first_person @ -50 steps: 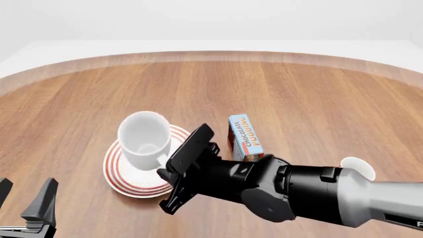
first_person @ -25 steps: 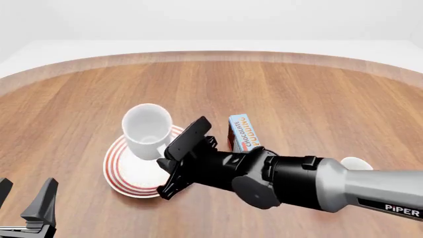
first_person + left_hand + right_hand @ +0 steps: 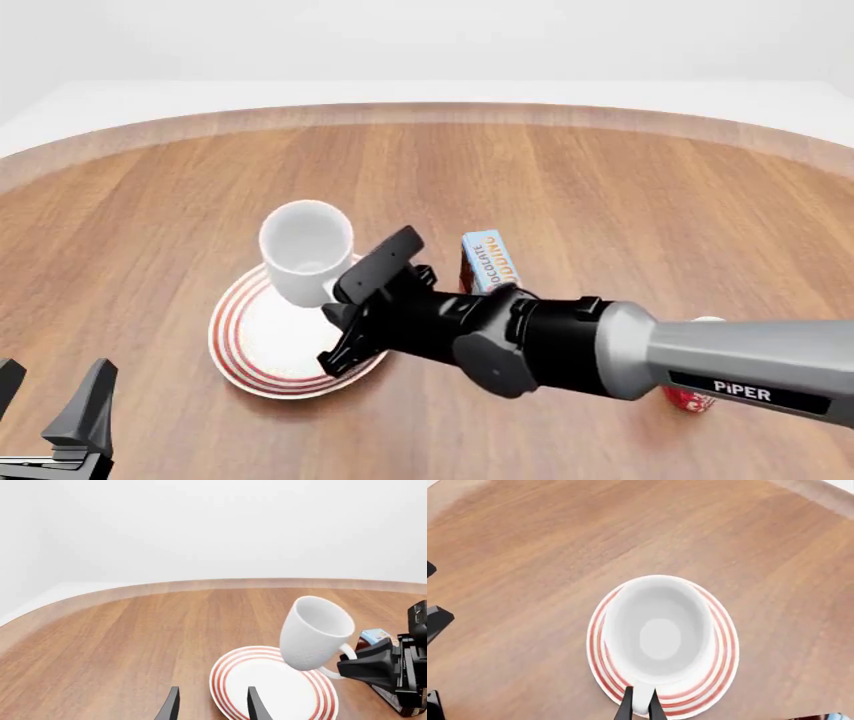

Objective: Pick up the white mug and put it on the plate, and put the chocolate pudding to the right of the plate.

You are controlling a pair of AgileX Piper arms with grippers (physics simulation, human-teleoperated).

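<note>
The white mug (image 3: 307, 250) hangs tilted just over the plate (image 3: 254, 352), its mouth turned up toward the front camera. My right gripper (image 3: 342, 312) is shut on the mug's handle; the right wrist view looks straight into the mug (image 3: 660, 630) over the red-ringed plate (image 3: 725, 652), fingers (image 3: 627, 706) pinching the handle. From the left wrist view the mug (image 3: 313, 630) leans above the plate (image 3: 267, 687). The chocolate pudding (image 3: 494, 262) lies right of the plate, partly behind my right arm. My left gripper (image 3: 51, 402) stands open near the front left, holding nothing.
A red mug (image 3: 687, 400) shows only as a sliver under my right forearm at the front right. The wooden table's far edge (image 3: 427, 112) runs straight across the back.
The mug, held by its handle, has moved up and slightly right in the front view and tilted more. My right arm has reached further in over the table. The left gripper has not moved.
</note>
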